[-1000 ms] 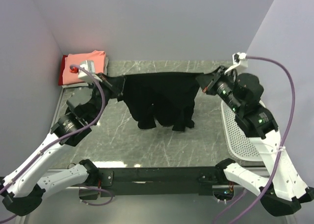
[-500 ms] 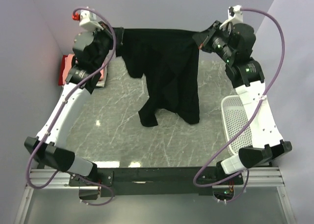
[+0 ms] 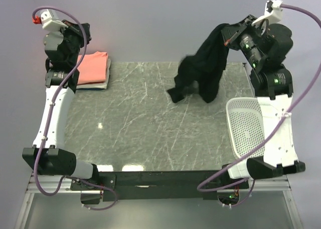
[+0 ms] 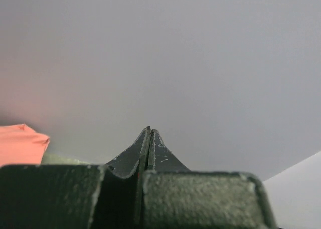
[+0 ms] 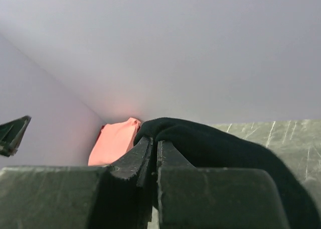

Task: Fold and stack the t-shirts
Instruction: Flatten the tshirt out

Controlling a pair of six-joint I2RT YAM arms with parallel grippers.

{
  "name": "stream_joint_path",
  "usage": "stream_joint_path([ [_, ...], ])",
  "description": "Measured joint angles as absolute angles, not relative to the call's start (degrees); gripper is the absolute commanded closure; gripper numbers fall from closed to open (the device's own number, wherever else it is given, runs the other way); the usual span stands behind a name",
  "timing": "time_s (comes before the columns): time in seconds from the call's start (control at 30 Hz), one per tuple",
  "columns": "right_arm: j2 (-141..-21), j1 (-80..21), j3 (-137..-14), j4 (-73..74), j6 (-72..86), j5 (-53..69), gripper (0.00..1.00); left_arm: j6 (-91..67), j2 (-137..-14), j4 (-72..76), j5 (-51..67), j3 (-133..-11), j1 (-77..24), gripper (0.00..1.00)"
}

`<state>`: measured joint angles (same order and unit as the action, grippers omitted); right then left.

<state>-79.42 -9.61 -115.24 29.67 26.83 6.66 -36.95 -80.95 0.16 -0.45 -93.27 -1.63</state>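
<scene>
Marble desk (image 3: 150,128) below: right hand (image 5: 153,142) pinches the dangling black t-shirt (image 3: 206,71); left hand (image 4: 150,133) pressed closed, seemingly empty.

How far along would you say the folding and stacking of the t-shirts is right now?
Done: a folded stack topped by a salmon-pink shirt sits in the far left corner. In hand: the black t-shirt hangs bunched and unfolded from the right end effector, while the left end effector is shut on nothing. Left: spreading, folding and stacking that black shirt.
</scene>
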Motion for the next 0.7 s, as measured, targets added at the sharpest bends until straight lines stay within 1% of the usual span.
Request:
stream_joint_path([
  [0.1, -75.83, -9.76, -112.2, 29.5, 26.65, 7.44, 1.0, -37.8, -79.42, 0.05, 0.75, -91.72, -1.21, 1.0],
  [0.23, -72.01, -12.14, -105.03, 28.93, 27.09, 7.84, 1.0, -41.47, -75.72, 3.05, 7.35, -85.25, -1.26, 0.99],
  [0.37, -73.6, -22.22, -98.59, 28.01, 27.73, 3.66, 1.0, -45.54, -71.7, 7.7, 13.21, -73.25, -2.04, 0.99],
  [0.47, -78.48, -29.12, -93.78, 25.71, 29.91, 1.21, 1.0, -46.98, -69.38, 8.29, 15.31, -64.51, -3.14, 0.97],
  [0.5, -81.45, -31.42, -92.95, 25.41, 30.63, 0.43, 0.99, -47.37, -68.53, 7.75, 15.7, -61.98, -3.42, 0.9],
  [0.53, -84.14, -33.12, -92.99, 25.26, 31.07, -0.19, 0.94, -47.55, -67.81, 6.92, 15.92, -59.9, -3.68, 0.86],
  [0.57, -88.31, -35.35, -93.6, 25.08, 31.51, -0.67, 0.79, -47.64, -66.65, 6.13, 16.12, -57.82, -3.84, 0.83],
  [0.6, -92.31, -37.04, -94.56, 25.08, 31.86, -0.86, 0.7, -47.72, -65.17, 4.93, 16.19, -56.12, -3.84, 0.78],
  [0.63, -97.01, -38.68, -96.42, 25.54, 32.1, -0.78, 0.6, -47.62, -63.68, 4.1, 16.14, -54.68, -3.84, 0.75],
  [0.67, -101.19, -39.83, -97.91, 25.5, 32.25, -0.25, 0.43, -47.46, -62.3, 3.42, 16.12, -53.78, -3.84, 0.73],
  [0.7, -104.16, -40.86, -98.32, 25.1, 32.08, 0.23, 0.36, -47.44, -60.75, 2.76, 16.12, -52.88, -3.84, 0.7],
])
